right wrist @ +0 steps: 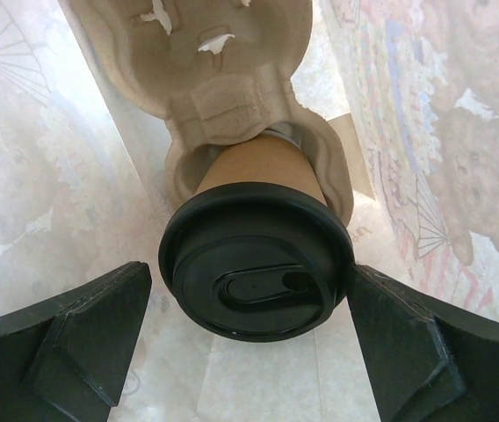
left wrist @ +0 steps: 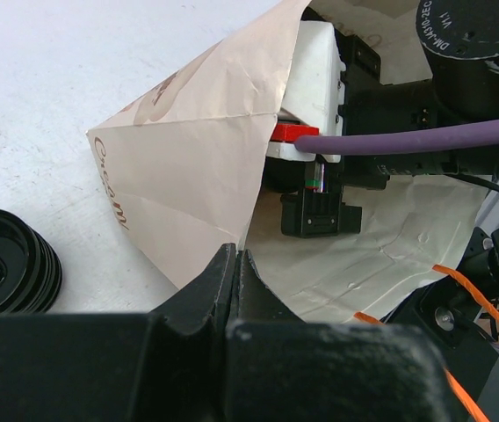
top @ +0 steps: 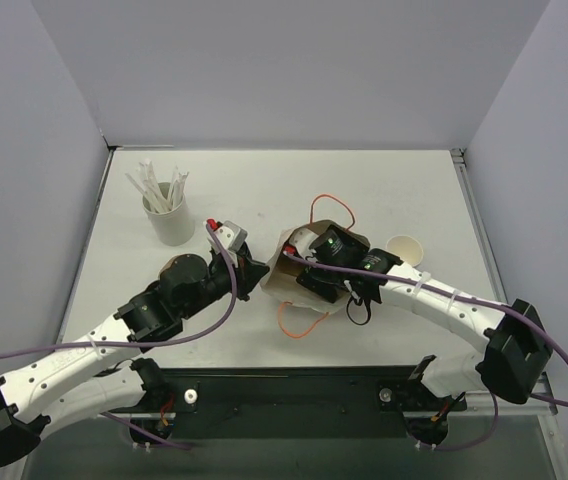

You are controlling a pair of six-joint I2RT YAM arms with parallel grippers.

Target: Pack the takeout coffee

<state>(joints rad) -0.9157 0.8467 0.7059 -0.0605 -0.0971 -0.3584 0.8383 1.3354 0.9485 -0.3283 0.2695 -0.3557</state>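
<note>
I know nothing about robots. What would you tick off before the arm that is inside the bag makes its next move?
1. Lid on the coffee cup: ok, black lid in place.
2. Coffee cup sitting in the cardboard carrier inside the paper bag: ok.
3. Right gripper open, with a gap either side of the lid: ok.
4. Left gripper pinching the paper bag's edge: ok, it looks shut on it.
5. Cup pushed fully down into its pocket: cannot tell.
</note>
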